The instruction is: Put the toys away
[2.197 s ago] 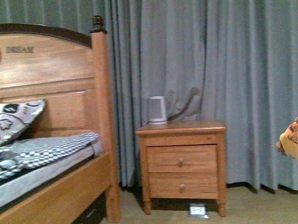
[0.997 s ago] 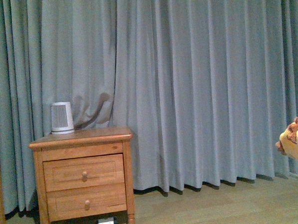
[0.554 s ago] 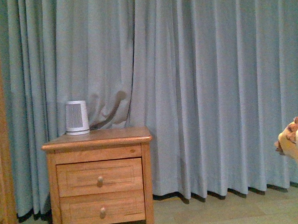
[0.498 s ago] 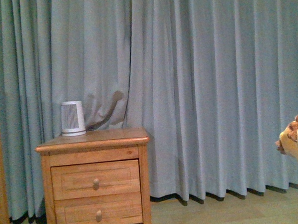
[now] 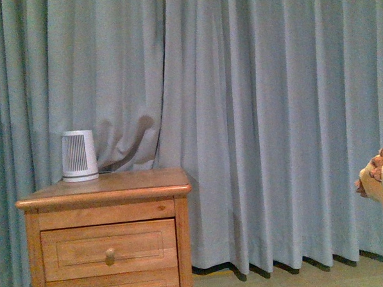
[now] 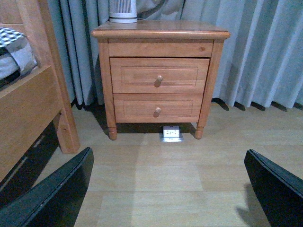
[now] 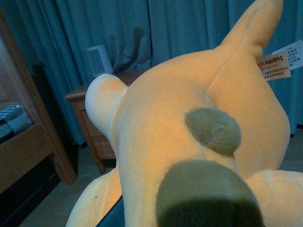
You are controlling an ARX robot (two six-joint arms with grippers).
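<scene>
Black fingers (image 6: 57, 194) of the left gripper (image 6: 168, 189) stand wide apart with nothing between them, over bare floor in front of the nightstand (image 6: 158, 71). The right gripper's fingers are hidden by the plush toy (image 7: 189, 142) that fills the right wrist view. Only a dark sliver under it might belong to them, so whether they are clamped cannot be told.

Location of the task item: in the front view the plush toy sits well to the right of the nightstand, off the floor and cut by the picture's edge.

Handling, as a judgement: the toy looks soft, light and easily squashed, with no risk of breakage. Its bulk is the difficulty. A shallow pinch on the pile could slide off, so a deep hold across the plump body or at the root of a limb is advised. The thin ear tip and the label (image 7: 279, 61) should be avoided.

Count:
- 1 plush toy, orange-yellow, with 2 grey-brown patches and 1 label.
- 1 nightstand with 2 drawers and 2 knobs.
- 1 white ribbed device (image 5: 79, 156) on the nightstand's top, toward the rear.
- 1 socket plate (image 6: 171, 133) on the floor under the nightstand's front.
- 1 bed frame (image 6: 33, 113) just beside the nightstand.
- Grey-blue curtain (image 5: 273, 113) behind the nightstand.
</scene>
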